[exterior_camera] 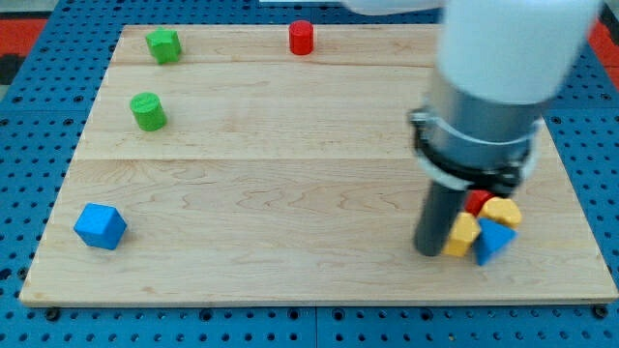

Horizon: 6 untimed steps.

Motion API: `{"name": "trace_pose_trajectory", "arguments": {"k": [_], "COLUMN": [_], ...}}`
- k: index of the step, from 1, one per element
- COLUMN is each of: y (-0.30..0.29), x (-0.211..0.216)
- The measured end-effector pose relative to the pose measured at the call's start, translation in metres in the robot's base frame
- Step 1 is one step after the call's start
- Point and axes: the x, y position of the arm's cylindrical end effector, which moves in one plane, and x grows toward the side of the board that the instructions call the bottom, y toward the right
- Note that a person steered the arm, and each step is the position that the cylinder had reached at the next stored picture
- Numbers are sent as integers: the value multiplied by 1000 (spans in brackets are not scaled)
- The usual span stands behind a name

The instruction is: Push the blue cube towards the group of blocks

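Note:
The blue cube (100, 226) sits alone near the board's bottom left corner. The group of blocks lies at the bottom right: a red block (478, 201) partly hidden by the arm, a yellow block (502, 212), a second yellow block (463, 235) and a blue triangular block (493, 242), all touching. My tip (430, 251) rests on the board right against the left side of that group, far to the right of the blue cube.
A green block (163, 44) and a red cylinder (302, 38) stand along the top edge. A green cylinder (148, 112) stands at the left. The wooden board (290, 174) lies on a blue pegboard. The arm's wide body (493, 87) covers the upper right.

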Motion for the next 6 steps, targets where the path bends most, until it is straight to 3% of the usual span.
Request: {"name": "trace_pose_trajectory", "arguments": {"k": [1, 2, 3, 4, 5, 6], "y": [-66, -197, -284, -415, -431, -314], "x": [4, 48, 56, 8, -21, -22]}}
